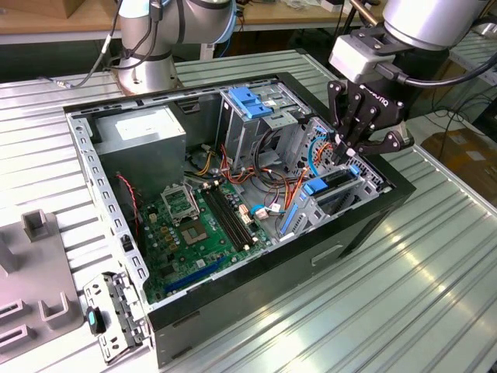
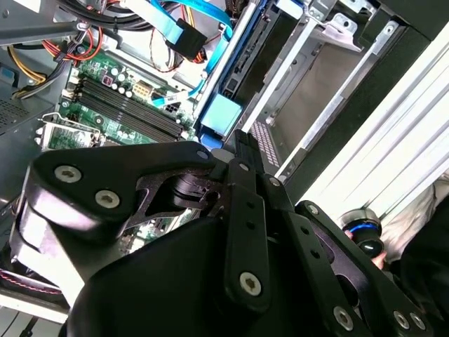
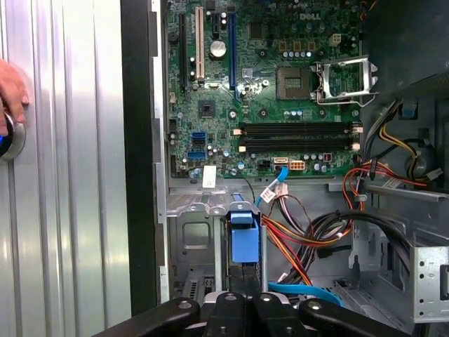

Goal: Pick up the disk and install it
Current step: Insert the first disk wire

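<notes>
Now over the open desktop tower (image 1: 256, 311), which lies on its side on my slatted metal bench (image 1: 388, 311), the gripper (image 1: 346, 148) hangs above the drive cage at the exterior view's right, its claw pressed together at the tips. Those tips sit right at the raised end of the disk (image 1: 337, 185). The disk lies tilted in the cage's slot, with blue rails along its edges and its blue end tab (image 1: 314, 186) pointing toward the green motherboard (image 1: 194, 225). Whether the tips actually touch the disk I cannot tell. In the first wrist view the tab (image 3: 242, 242) sits just ahead of the gripper (image 3: 244, 307), the disk's black body runs in under the black links, and orange and yellow power leads (image 3: 295, 242) loop just beside it. In the second wrist view the tab (image 2: 223, 112) lies just beyond the gripper (image 2: 242, 144). The bigger light-blue latch plate (image 1: 250, 101) tops the neighbouring grey cage, near the power supply (image 1: 144, 132). In the first wrist view a person's hand (image 3: 10, 88) rests on a round blue-centred object (image 3: 5, 137) out on the bench, apart from the case.
</notes>
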Robot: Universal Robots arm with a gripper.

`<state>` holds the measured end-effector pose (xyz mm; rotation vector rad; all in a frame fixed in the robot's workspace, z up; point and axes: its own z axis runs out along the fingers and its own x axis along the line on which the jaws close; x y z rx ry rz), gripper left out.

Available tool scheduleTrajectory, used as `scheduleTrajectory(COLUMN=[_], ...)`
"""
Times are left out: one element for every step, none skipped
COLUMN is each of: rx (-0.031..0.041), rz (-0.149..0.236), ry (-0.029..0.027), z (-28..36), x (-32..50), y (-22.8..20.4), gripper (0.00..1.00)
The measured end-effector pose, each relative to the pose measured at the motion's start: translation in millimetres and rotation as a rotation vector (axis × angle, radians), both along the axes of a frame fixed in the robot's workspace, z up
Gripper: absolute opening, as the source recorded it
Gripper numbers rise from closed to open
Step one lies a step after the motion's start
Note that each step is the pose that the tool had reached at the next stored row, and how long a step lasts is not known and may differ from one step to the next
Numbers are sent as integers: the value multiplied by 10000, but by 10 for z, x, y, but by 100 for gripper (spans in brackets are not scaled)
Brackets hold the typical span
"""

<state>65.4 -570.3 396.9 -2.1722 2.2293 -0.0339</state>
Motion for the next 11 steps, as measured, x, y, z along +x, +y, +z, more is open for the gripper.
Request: scheduleTrajectory(rx=[0, 0, 0, 0, 0, 0, 0, 0, -1, -1, 0], rz=[0, 0, 1, 4, 13, 33, 55, 97, 210, 277, 334], ry=[-3, -12, -11, -12, -11, -12, -11, -11, -12, -12, -12], z=[0, 0, 0, 0, 0, 0, 0, 0, 1, 1, 0], x=[0, 0, 0, 0, 0, 0, 0, 0, 0, 1, 4], y=[0, 0, 0, 0, 0, 0, 0, 0, 0, 0, 0], gripper=[11, 11, 11, 11, 11, 11, 11, 11, 11, 11, 11])
